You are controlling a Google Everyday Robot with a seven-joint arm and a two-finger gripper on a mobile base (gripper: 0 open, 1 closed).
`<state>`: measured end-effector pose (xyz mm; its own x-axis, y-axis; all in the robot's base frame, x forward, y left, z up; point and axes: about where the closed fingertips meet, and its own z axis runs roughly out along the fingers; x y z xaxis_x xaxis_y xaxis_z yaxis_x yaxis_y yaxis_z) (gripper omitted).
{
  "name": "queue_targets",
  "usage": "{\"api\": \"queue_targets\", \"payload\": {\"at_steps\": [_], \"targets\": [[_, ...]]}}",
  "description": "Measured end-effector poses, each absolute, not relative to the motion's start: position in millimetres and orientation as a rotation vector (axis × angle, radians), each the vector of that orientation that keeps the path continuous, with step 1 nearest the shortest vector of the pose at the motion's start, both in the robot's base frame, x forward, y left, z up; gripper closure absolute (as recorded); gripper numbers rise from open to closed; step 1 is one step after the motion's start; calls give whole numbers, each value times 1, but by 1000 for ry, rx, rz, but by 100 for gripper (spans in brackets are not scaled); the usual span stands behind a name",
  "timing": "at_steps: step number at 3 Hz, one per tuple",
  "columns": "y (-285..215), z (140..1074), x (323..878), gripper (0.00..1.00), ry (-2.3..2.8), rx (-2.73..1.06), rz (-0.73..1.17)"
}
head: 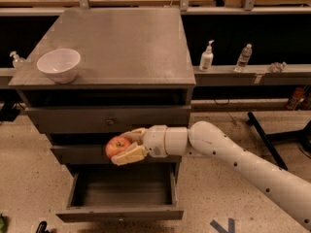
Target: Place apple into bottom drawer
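Note:
The red-orange apple (117,146) is held in my gripper (127,146), whose cream fingers close around it from the right. The white arm reaches in from the lower right. The apple hangs in front of the middle drawer, just above the bottom drawer (121,191), which is pulled out and open, its grey inside showing nothing in it.
A white bowl (59,64) stands on the grey cabinet top (126,42) at the left. The top drawer (109,119) is shut. Two bottles (207,56) stand on a shelf to the right. A black stand leg (265,140) lies on the floor at right.

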<state>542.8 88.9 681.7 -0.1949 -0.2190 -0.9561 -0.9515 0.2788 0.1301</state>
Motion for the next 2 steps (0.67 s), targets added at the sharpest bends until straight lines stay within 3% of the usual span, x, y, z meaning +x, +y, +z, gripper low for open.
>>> {"api": "queue_targets", "payload": {"at_steps": [2], "targets": [[74,617,532,100,1722,-1069,1014]]}}
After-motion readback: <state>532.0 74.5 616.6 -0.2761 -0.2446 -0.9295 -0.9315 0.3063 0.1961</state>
